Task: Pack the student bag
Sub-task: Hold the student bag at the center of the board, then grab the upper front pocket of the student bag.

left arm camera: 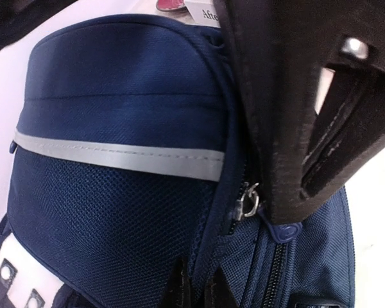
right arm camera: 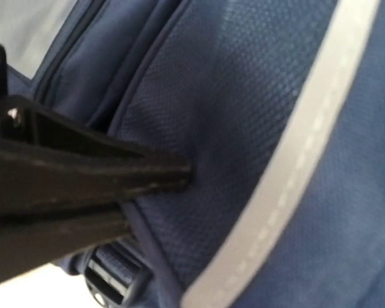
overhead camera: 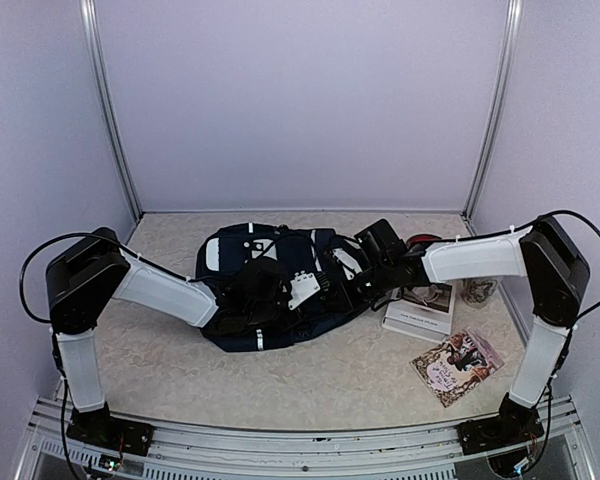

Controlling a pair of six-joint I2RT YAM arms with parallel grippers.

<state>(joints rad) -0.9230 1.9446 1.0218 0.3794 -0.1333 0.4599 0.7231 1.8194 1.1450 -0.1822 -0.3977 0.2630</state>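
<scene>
We judge the backpack soft and floppy: left gripper closed on its fabric edge, right gripper pinched shut on fabric.

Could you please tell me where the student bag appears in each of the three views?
Top external: the student bag lies in the picture's centre.
Left wrist: close up, filling the left and bottom.
Right wrist: fills nearly the whole picture.
Shared landmark: its pale grey stripe, crossing both wrist views; hard to make out from above.
</scene>
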